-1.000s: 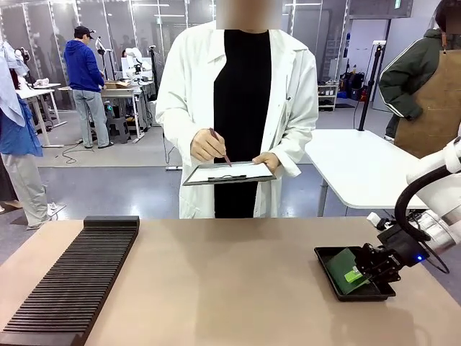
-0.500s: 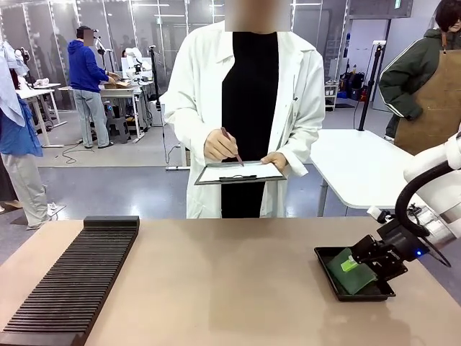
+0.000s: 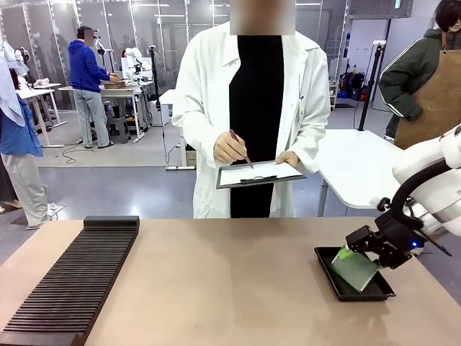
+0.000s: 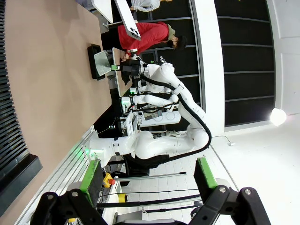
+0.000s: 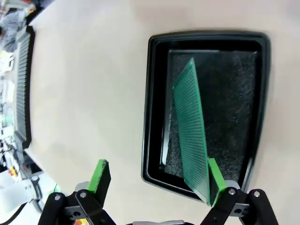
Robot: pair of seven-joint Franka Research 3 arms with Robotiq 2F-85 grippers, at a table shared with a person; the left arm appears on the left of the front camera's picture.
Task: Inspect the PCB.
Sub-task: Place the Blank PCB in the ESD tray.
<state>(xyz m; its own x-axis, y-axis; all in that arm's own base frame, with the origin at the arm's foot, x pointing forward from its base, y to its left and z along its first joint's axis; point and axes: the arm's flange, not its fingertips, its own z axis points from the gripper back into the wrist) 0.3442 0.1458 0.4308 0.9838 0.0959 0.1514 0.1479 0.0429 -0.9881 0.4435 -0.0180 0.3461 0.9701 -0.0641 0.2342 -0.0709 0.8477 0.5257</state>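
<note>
In black tray (image 3: 325, 265): PCB (image 3: 356, 267) tilted; slotted rack (image 3: 72, 277) far.

Robotics lab / test hall, w/ several workstations. A person in a white lab coat (image 3: 248, 108) is standing at the far side of the tan table (image 3: 230, 281), writing on a clipboard (image 3: 261, 174) w/ a pen. Behind, glass partitions (image 3: 137, 36) are running along the bkgd; other people are working at benches (image 3: 119, 92) w/ equipment. A white side table (image 3: 353, 169) is standing nearby on a grey floor (image 3: 108, 187).
</note>
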